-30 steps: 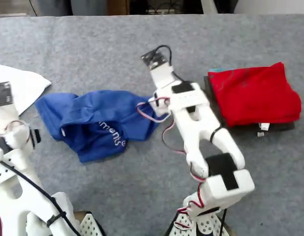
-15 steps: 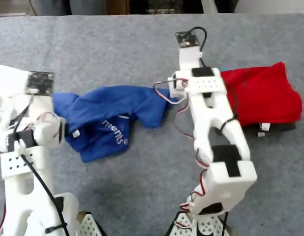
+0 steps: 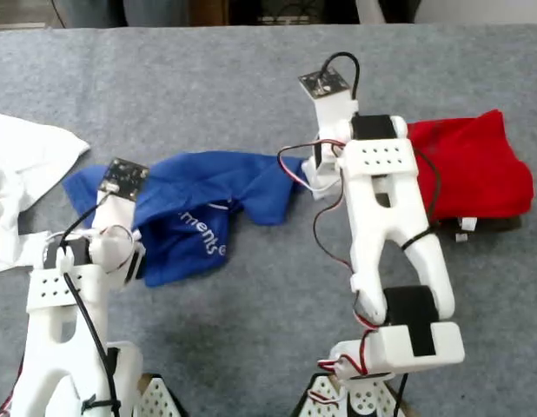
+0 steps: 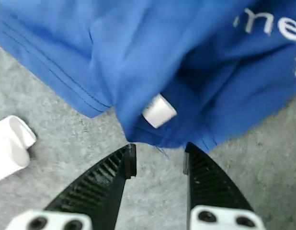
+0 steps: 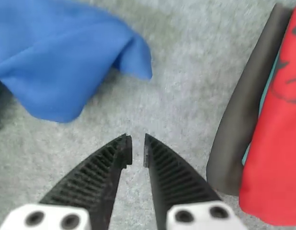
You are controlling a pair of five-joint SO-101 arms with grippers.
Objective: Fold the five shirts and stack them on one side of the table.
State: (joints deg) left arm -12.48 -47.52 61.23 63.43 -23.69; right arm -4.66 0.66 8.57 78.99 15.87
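A crumpled blue shirt point(image 3: 208, 208) lies mid-table, stretched sideways. My left gripper point(image 4: 159, 152) is open, its tips just short of the blue shirt's point(image 4: 186, 72) hem, near a small white tag point(image 4: 159, 110). My right gripper point(image 5: 136, 141) hangs over bare table, open by only a narrow gap and holding nothing. The blue shirt's point(image 5: 57, 62) right end lies just beyond the right gripper on one side. A folded stack lies on its other side, with a red shirt point(image 5: 277, 143) over a dark grey one point(image 5: 244, 115). In the high view the red shirt point(image 3: 464, 174) tops the stack at the right.
A white shirt point(image 3: 25, 165) lies unfolded at the table's left edge, and a bit of it point(image 4: 9, 143) shows beside my left gripper. The grey table point(image 3: 251, 330) has free room in front of and behind the blue shirt.
The right arm moved right, stretching the blue shirt's right end toward the red stack. The left arm swung in from the left edge to the blue shirt's left end.
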